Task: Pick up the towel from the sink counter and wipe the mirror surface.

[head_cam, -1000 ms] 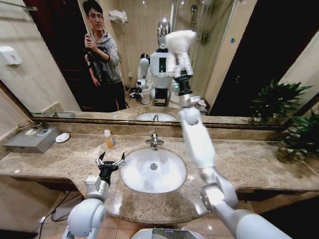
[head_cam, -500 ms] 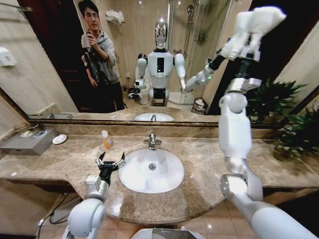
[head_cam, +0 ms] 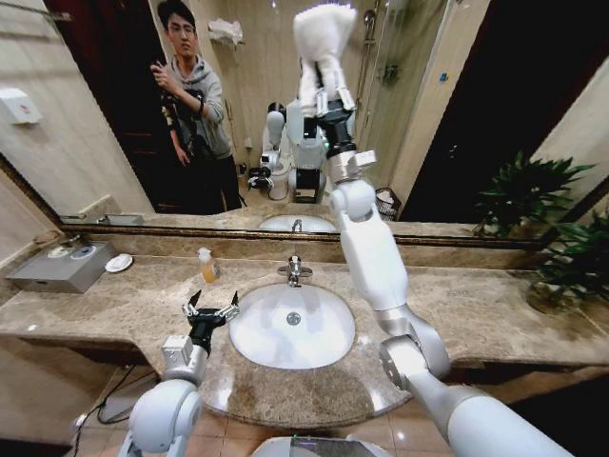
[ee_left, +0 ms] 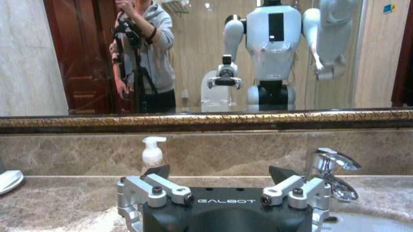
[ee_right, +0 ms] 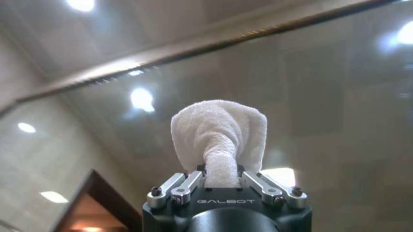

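Towel up on the mirror
Right gripper (head_cam: pixel 324 89) pinches the white towel (head_cam: pixel 322 38) at 12 o'clock on the mirror (head_cam: pixel 105 124); left gripper (head_cam: pixel 210 308) waits wide open by the basin (head_cam: pixel 292 327)

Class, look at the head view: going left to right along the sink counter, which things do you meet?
Grey metal tray → small round white soap dish → orange soap pump bottle → open left claw → chrome faucet above the oval white basin → green potted plant.

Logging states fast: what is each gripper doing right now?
Left gripper: open, holding nothing, above the sink counter.
Right gripper: shut on the towel, raised at the mirror.
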